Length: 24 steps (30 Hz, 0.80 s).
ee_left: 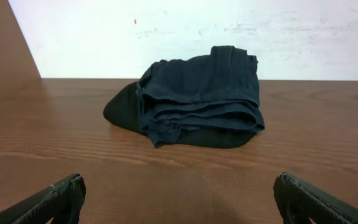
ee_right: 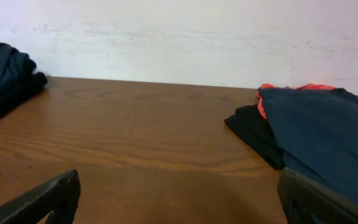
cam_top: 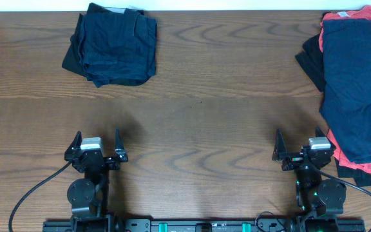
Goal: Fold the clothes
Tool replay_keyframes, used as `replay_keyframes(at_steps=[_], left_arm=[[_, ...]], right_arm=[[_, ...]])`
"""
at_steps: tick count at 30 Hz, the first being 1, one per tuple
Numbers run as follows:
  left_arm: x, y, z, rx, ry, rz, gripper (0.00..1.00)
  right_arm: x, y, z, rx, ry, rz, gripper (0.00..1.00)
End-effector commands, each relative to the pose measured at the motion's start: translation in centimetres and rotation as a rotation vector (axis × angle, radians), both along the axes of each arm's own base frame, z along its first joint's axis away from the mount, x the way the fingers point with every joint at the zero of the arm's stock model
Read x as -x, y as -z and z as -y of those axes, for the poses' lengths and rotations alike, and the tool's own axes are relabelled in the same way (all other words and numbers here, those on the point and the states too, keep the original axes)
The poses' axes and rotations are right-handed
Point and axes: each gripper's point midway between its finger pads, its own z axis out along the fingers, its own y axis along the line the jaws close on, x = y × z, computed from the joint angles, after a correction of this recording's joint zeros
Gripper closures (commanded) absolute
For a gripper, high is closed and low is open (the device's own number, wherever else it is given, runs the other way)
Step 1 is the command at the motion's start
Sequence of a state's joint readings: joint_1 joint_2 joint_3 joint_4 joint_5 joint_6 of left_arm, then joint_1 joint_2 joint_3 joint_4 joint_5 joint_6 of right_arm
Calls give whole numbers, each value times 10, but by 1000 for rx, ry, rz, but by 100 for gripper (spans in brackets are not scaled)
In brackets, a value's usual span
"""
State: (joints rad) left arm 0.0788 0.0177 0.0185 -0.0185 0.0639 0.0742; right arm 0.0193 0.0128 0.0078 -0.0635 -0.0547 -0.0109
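A folded pile of dark navy clothes (cam_top: 111, 44) lies at the far left of the wooden table; the left wrist view shows that pile (ee_left: 197, 96) straight ahead, resting on a black piece. At the right edge a heap holds a navy garment (cam_top: 359, 84) over a coral-red garment (cam_top: 340, 153) and a black garment (cam_top: 309, 61). The right wrist view has the navy garment (ee_right: 328, 137) to its right. My left gripper (cam_top: 96, 147) and right gripper (cam_top: 301, 147) sit near the front edge, both open and empty.
Bare wooden tabletop (cam_top: 198, 109) stretches between the two piles and in front of both grippers. A white wall (ee_left: 197, 31) rises behind the far table edge. Cables trail from the arm bases along the front edge.
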Motion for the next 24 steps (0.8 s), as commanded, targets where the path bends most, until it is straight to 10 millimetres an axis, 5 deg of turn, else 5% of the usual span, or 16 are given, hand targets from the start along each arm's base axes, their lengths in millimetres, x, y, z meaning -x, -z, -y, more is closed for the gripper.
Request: replay_keyframes(at_steps=[1,6,18,24], left_arm=[[-1,3,3,34,17,6,2],[-2,-17,8,177,37,90,2],[-1,-40,25,189,140,118,2],[4,-24,42,233,216,-91,2]], right_arm=[[0,-5,2,-16,16,21,1],[1,-29,-7,-61,-35,116,1],[1,-96,-9,-39,-50,197,1],[-23,-121,-12,10,-67,186,1]])
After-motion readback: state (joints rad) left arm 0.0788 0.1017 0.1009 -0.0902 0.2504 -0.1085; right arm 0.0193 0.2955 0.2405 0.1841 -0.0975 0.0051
